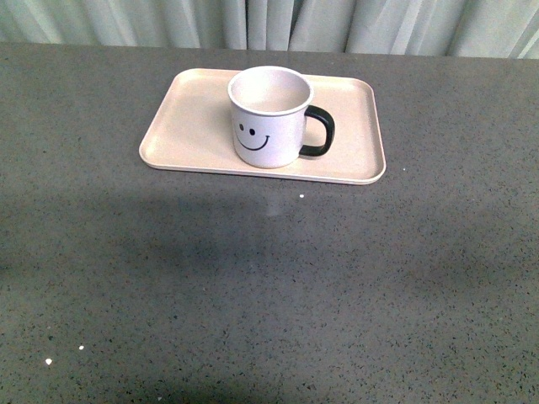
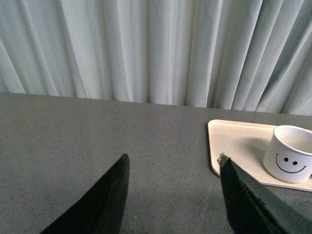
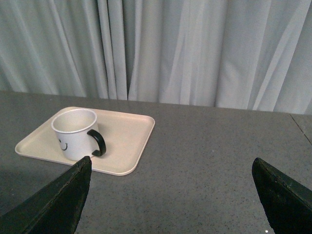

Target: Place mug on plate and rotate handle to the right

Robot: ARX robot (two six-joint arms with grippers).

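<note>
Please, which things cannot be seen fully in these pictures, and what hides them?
Left wrist view: the handle is not visible, behind the mug or past the picture edge, which also cuts the plate.
Right wrist view: the mug's face is mostly turned away.
Front view: no arm shows.
Wrist views: the left pincer and right pincer, both open, show only partly; the bottom edge cuts them.

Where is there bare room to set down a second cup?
The tray is bare left of the smiley mug; right of its black handle only a narrow strip is bare. The grey tabletop in front of the tray's near rim is all free.
</note>
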